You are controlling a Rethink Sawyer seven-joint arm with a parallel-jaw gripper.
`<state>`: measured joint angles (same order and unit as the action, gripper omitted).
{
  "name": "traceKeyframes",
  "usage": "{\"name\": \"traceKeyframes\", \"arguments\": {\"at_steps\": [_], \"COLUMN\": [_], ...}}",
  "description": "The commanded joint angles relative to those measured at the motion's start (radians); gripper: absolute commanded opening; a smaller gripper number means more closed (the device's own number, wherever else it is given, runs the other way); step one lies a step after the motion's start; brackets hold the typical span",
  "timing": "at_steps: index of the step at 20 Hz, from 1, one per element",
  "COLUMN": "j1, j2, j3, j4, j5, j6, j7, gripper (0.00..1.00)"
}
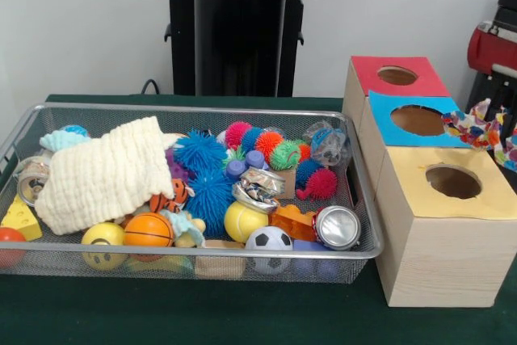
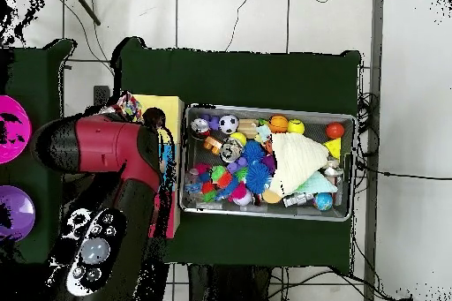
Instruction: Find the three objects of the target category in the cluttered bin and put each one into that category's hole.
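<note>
A wire mesh bin [image 1: 194, 107] holds a heap of toys. A cream cloth [image 1: 105, 171] covers its left part. Blue spiky balls [image 1: 202, 155] lie mid-bin, with pink, orange and green ones [image 1: 284, 154] behind. Along the front lie a basketball [image 1: 148, 230], a yellow ball [image 1: 244, 220], a soccer ball [image 1: 269, 239] and a tin can [image 1: 338, 227]. Right of the bin stand three boxes, each with a round hole, topped red [image 1: 397, 75], blue [image 1: 418, 119] and yellow [image 1: 453, 181]. My gripper [image 1: 482, 125], holding a patterned cloth, hangs at the right edge beside the blue box, away from the bin.
In the overhead view the red arm [image 2: 106, 143] covers most of the boxes; the yellow top [image 2: 163, 108] and parts of the blue and red ones show beside the bin [image 2: 265, 109]. A magenta disc [image 2: 11, 130] and a purple one [image 2: 13, 212] lie at the left edge. A cheese wedge [image 1: 20, 220] sits in the bin's left corner.
</note>
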<state>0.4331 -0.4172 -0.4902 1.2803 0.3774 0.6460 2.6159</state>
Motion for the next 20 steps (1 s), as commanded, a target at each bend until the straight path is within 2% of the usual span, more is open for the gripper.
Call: {"name": "traceKeyframes", "arguments": {"at_steps": [1, 12, 20], "j1": [-0.036, -0.059, -0.084], "j2": [0.022, 0.020, -0.008], "j3": [0.076, 0.090, 0.114], "j4": [0.082, 0.107, 0.173], "j5": [0.010, -0.001, -0.019], "j6": [-0.011, -0.053, -0.102], "j7": [0.154, 0.125, 0.079], "gripper": [0.00, 0.00, 0.00]}}
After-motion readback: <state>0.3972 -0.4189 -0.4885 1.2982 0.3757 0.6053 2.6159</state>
